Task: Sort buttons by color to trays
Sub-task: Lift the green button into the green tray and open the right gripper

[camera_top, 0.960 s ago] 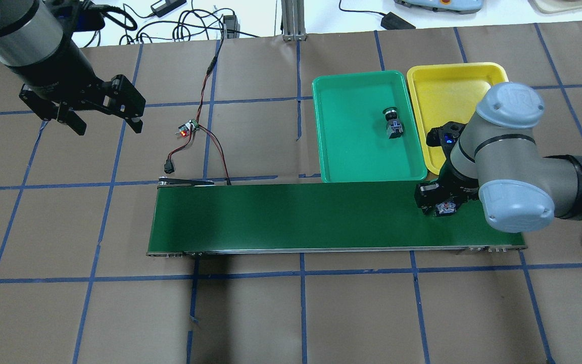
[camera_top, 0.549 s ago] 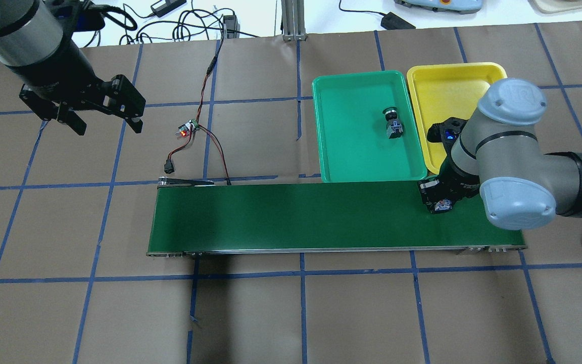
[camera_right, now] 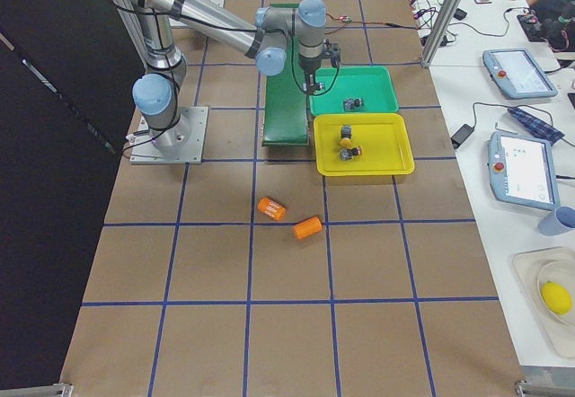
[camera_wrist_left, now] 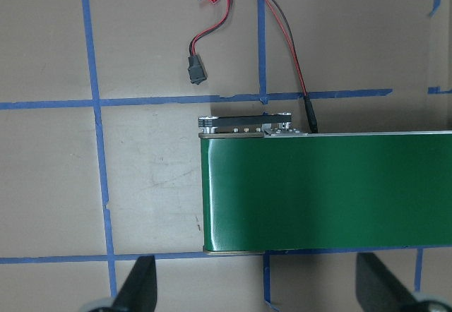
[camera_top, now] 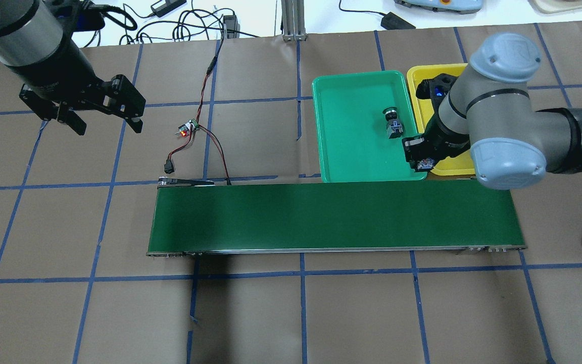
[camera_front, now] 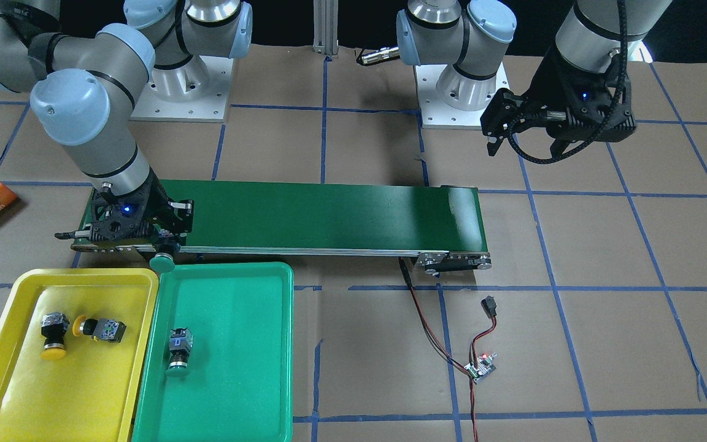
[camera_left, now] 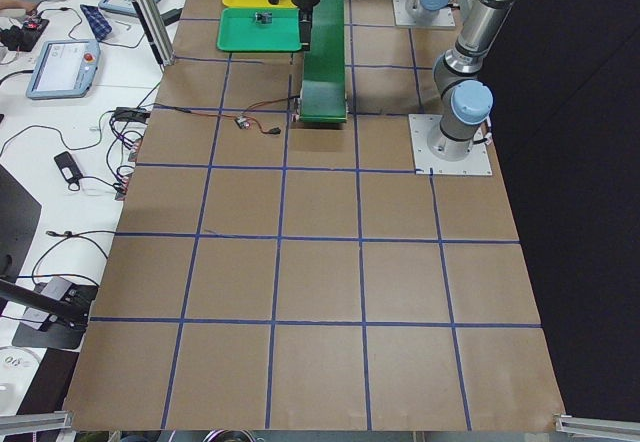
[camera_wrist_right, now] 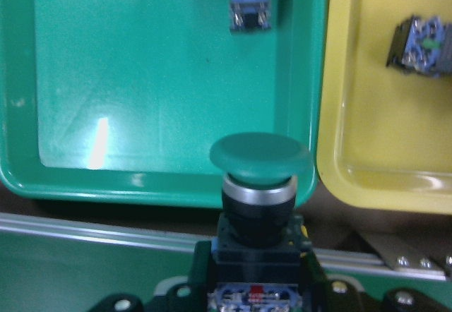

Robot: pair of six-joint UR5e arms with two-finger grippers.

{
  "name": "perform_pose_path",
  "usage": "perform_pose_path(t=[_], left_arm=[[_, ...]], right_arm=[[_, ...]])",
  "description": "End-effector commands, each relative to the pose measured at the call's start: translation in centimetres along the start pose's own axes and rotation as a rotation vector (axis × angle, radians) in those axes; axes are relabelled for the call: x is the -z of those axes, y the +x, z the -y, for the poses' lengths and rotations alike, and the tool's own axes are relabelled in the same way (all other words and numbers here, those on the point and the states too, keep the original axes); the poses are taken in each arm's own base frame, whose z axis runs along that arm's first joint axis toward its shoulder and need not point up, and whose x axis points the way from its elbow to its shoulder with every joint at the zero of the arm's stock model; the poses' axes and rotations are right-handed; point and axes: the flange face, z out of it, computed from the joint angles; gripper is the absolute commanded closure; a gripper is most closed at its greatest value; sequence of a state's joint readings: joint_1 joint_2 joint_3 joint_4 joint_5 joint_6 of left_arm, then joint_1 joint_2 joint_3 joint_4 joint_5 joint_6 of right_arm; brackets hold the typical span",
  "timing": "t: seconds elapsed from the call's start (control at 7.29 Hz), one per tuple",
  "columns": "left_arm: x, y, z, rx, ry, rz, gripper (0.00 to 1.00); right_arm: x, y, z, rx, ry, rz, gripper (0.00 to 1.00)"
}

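One green button (camera_wrist_right: 260, 157) is pinched in the right gripper (camera_top: 425, 161) over the green tray's (camera_top: 356, 178) corner between yellow tray (camera_front: 83, 274) and belt (camera_top: 321, 217); the left gripper (camera_top: 108, 125) hangs spread wide.

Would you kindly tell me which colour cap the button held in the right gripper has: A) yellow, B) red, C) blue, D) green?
D: the right wrist view shows the right gripper shut on a button with a green mushroom cap.
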State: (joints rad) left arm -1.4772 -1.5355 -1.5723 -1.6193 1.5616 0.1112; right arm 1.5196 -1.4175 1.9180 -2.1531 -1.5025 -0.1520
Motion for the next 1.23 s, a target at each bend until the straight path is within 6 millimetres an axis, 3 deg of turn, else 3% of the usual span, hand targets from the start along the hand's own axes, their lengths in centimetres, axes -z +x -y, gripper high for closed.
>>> perform_pose_path(t=[0.0, 0.14, 0.27, 0.41, 0.55, 1.1], left_arm=[[0.0, 0.0, 0.0, 0.001, -0.001, 0.0, 0.0], [0.0, 0.0, 0.0, -0.001, -0.001, 0.0, 0.0], [0.0, 0.0, 0.0, 0.001, -0.001, 0.0, 0.0], [0.0, 0.0, 0.0, 0.001, -0.001, 0.0, 0.0], [0.0, 0.0, 0.0, 0.001, -0.001, 0.0, 0.0], [0.0, 0.0, 0.0, 0.001, 0.001, 0.0, 0.0]], right_arm=[[2.3, -3.9, 6.3, 0.077, 0.095, -0.004, 0.87], [3.1, -4.8, 8.5, 0.097, 0.124, -0.009, 0.82], [3.0, -5.4, 9.5, 0.104, 0.089, -0.007, 0.73], [2.9, -5.3, 9.6, 0.101, 0.052, -0.015, 0.3], [2.7, -4.9, 9.5, 0.103, 0.041, -0.059, 0.0], [3.1, -5.2, 9.4, 0.105, 0.046, -0.051, 0.0]])
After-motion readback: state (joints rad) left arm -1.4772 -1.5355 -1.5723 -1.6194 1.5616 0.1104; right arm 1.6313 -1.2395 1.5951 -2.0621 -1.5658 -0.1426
